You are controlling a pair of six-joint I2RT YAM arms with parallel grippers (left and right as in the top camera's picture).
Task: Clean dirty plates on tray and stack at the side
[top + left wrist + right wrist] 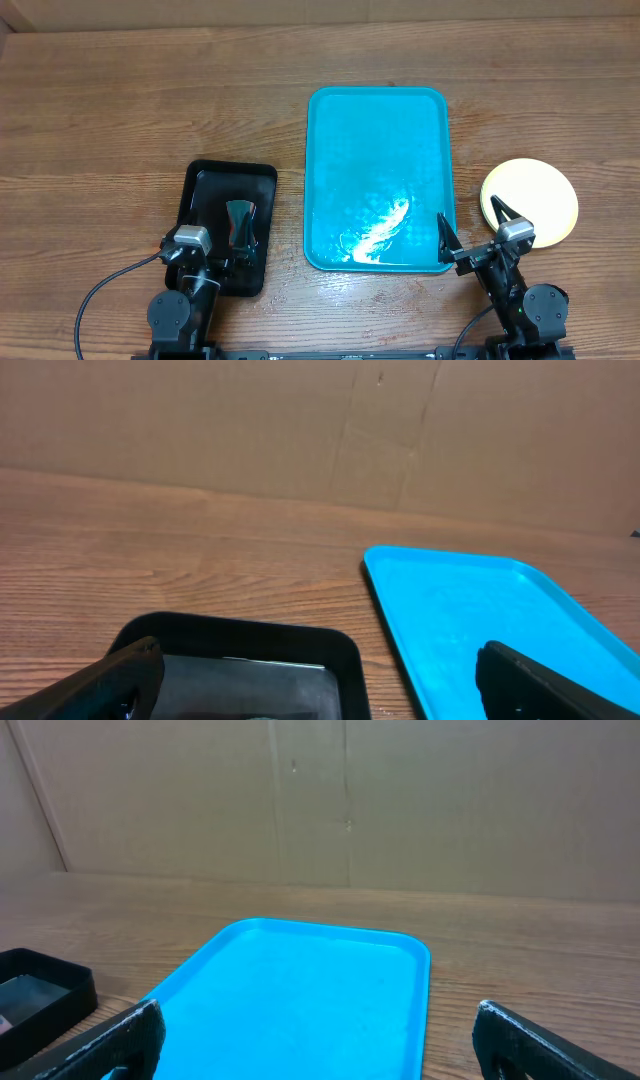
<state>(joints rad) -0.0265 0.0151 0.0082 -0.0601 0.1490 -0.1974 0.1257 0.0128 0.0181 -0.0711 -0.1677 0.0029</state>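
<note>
Wood table (120, 110), cardboard backdrop (450, 800); tray (378, 150), yellow plate (540, 195) beside; left claw (315, 682), right claw (468, 213) spread wide.

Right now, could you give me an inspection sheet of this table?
Surface: wooden table, bare wood.
Job's things: turquoise tray holds no plates; pale yellow plate sits on the table right of it; any stacked beneath cannot be told.
Clutter: black tray left of it, dark object inside, kind unclear.
Grippers: left gripper open above the black tray; right gripper open, spanning the gap between tray and plate.
Cables: black cable loops by the left arm's base.
Surroundings: cardboard wall behind.
</note>
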